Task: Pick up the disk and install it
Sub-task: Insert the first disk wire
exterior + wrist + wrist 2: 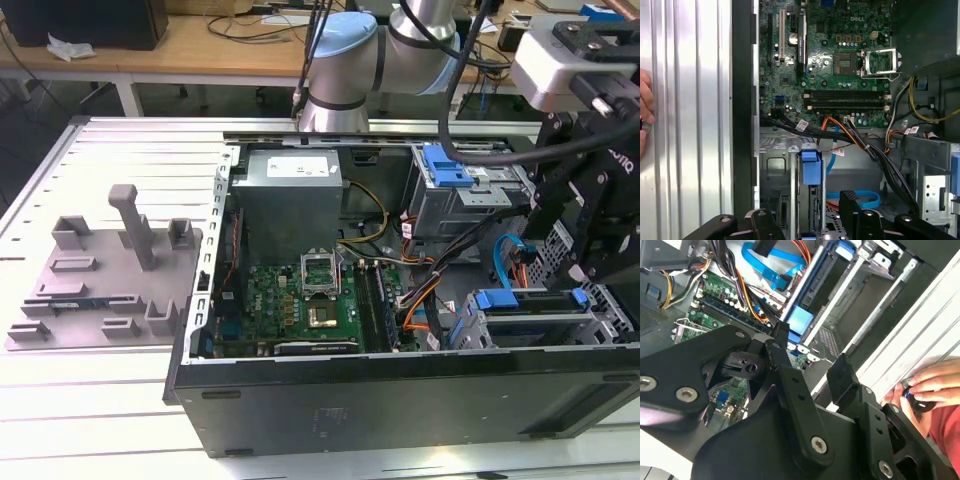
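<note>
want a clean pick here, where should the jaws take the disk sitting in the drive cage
Probably from straight above, by the blue bracket along its upper edge. The disk stands on edge in the drive cage, so only that narrow edge and its end tabs are exposed; its flat faces sit between cage walls. The gripper, jaws open, hangs over it.

Even room light, pale counter (100,420) bright at the exterior view's left, computer case (400,400) interior shadowed, counter glaring white in the second wrist view, tool (812,352) dark
</note>
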Controlling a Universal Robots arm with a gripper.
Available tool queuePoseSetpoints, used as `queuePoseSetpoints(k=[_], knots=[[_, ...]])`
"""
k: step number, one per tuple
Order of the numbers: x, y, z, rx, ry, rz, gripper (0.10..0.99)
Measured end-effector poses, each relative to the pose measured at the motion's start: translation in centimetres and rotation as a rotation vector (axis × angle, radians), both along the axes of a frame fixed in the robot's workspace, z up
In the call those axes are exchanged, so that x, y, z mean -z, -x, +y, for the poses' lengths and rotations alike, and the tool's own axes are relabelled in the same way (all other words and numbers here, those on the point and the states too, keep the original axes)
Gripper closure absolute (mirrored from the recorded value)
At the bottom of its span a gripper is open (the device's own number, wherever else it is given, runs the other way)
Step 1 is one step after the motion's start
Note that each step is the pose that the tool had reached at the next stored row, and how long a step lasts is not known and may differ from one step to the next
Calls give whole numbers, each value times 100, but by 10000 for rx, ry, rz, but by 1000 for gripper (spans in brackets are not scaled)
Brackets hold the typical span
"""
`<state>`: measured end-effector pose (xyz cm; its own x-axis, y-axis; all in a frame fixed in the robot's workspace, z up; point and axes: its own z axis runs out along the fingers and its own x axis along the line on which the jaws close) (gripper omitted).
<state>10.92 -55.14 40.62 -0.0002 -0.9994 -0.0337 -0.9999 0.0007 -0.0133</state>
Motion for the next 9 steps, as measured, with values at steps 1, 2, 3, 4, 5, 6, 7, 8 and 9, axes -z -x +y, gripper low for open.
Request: queuePoseSetpoints(k=[1, 2, 3, 4, 5, 6, 7, 8, 9], knots=[[-1, -8, 106, -1, 40, 0, 502], [0, -11, 194, -2, 74, -1, 502], [-1, -13, 306, -2, 150, 0, 502], [2, -13, 405, -2, 256, 3, 502], [1, -13, 445, -2, 351, 13, 502], [3, -13, 482, -3, 485, 37, 502], [4, -12, 518, -3, 693, 78, 502], [5, -11, 544, -2, 882, 116, 502], [4, -12, 577, -3, 1141, 166, 502]])
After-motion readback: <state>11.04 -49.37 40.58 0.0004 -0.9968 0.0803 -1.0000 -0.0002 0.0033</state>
